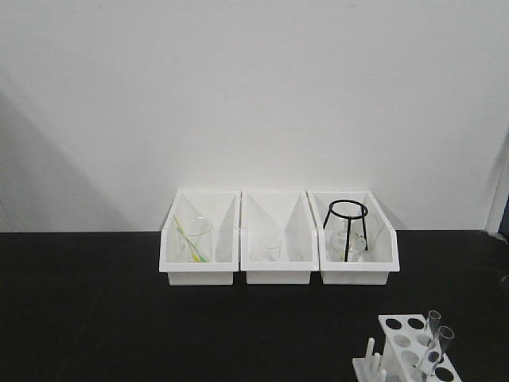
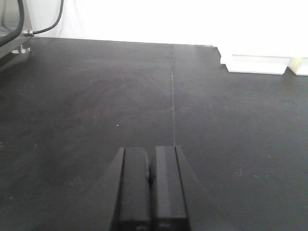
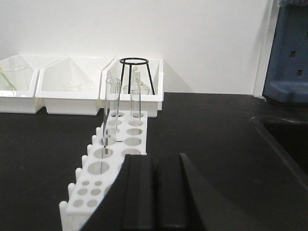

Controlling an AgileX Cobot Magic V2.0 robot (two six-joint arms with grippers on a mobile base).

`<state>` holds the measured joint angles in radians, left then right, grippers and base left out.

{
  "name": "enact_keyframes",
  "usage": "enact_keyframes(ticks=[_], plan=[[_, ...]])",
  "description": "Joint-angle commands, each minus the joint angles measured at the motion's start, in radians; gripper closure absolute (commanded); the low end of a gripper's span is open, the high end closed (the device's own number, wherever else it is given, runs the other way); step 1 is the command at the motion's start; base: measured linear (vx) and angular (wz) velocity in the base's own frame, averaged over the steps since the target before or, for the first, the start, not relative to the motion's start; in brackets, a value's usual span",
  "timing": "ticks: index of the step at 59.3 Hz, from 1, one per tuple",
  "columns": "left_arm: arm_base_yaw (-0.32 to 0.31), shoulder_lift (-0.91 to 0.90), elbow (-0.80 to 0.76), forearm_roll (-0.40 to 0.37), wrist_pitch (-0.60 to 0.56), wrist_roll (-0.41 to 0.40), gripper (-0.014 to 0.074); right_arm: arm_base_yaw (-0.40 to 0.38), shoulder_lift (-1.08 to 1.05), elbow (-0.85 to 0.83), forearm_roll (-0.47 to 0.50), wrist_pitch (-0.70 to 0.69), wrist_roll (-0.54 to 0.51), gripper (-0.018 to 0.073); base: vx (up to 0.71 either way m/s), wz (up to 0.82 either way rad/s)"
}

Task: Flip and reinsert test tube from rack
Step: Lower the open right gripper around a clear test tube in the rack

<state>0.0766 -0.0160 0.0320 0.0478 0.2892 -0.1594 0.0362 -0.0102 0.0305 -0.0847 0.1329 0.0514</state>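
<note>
Currently, 2 test tubes (image 3: 111, 108) (image 3: 135, 103) stand upright in the rack (image 3: 121, 147).

Matte black counter (image 1: 119, 318) is showing one uniform dark tone, a thin pale seam line (image 2: 173, 96) crossing it. White plastic rack with round holes (image 3: 120, 147) is reading plain white. Tall clear glass test tube (image 3: 111, 108) is appearing colourless. Three white plastic bins (image 1: 277, 274) are matching the white wall (image 1: 238, 95). Black wire ring stand (image 1: 347, 216) is contrasting darkly. Yellow-green streak (image 1: 191, 243) is showing in the leftmost bin. Left claw (image 2: 150, 187) and right claw (image 3: 154, 192) are both showing black.
</note>
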Motion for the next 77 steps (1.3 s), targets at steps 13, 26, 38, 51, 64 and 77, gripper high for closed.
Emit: enact_keyframes(ticks=[13,26,38,51,64,77], plan=[[-0.007,-0.011,0.0,-0.004,-0.086,0.0,0.0603,-0.004,-0.01,0.0,-0.011,-0.326,-0.007,0.0568,0.0,0.0],[-0.007,-0.011,0.0,-0.004,-0.086,0.0,0.0603,-0.004,0.032,-0.123,-0.01,-0.18,-0.003,0.0568,0.0,0.0],[-0.007,-0.011,0.0,-0.004,-0.086,0.0,0.0603,-0.004,0.167,-0.254,-0.01,-0.058,-0.003,0.0565,0.0,0.0],[-0.007,-0.011,0.0,-0.004,-0.086,0.0,0.0603,-0.004,0.328,-0.258,-0.006,-0.068,0.001,0.0542,0.0,0.0],[-0.007,-0.011,0.0,-0.004,-0.086,0.0,0.0603,-0.004,0.479,-0.258,-0.006,-0.088,0.001,0.0412,0.0,0.0],[-0.007,-0.011,0.0,-0.004,-0.086,0.0,0.0603,-0.004,0.602,-0.258,-0.006,-0.191,0.001,0.0152,0.0,0.0]])
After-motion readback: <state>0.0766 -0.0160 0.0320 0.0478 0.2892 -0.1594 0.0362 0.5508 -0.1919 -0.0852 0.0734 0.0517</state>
